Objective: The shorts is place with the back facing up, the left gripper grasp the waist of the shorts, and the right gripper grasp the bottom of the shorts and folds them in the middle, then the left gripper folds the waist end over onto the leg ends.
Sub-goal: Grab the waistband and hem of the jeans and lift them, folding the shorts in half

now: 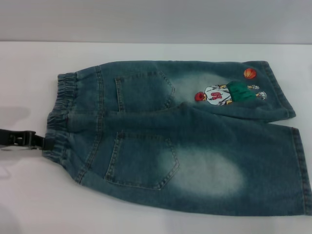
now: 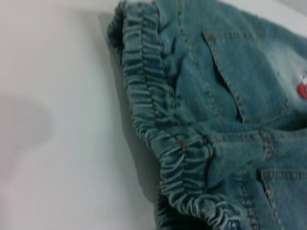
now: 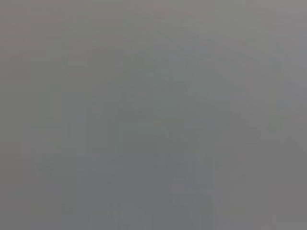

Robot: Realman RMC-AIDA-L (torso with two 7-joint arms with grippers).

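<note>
here the shorts (image 1: 185,136) lie lengthwise, waist (image 1: 61,114) toward the left gripper (image 1: 39,141), seemingly touching.

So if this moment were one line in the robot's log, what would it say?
shorts: flat on table, back pockets up | left gripper: at waist | right gripper: out of sight | fold: not started

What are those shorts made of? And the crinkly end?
The shorts look like faded blue-green denim: woven cloth with stitched pockets and pale washed patches. The waist seems to be the same denim, gathered over elastic, judging by its tight ruffles.
</note>
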